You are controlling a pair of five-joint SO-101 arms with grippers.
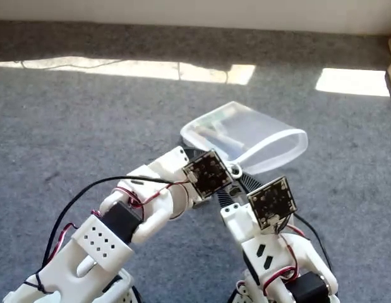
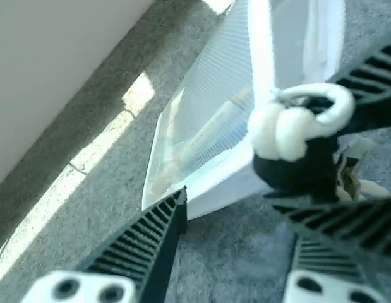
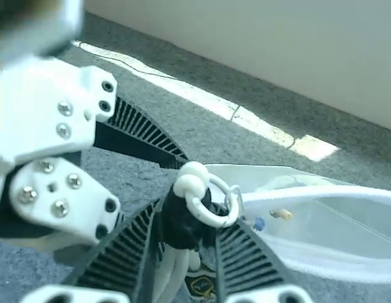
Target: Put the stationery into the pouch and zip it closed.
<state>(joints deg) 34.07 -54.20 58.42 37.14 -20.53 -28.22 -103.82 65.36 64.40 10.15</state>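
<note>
Lying on grey carpet (image 1: 88,113), the translucent white plastic pouch (image 1: 274,142) holds the stationery (image 1: 219,128) inside. The right gripper (image 3: 189,218) is clamped on its black, white-ringed zip pull (image 3: 181,222); the left gripper (image 2: 239,221) stands spread apart beside that near corner.

Your arms (image 1: 100,243) are white plastic with black motors (image 1: 121,219), red and black cables (image 1: 133,197), silver screws (image 3: 59,109), black ribbed fingers (image 2: 144,246) and square camera boards (image 1: 208,172).
</note>
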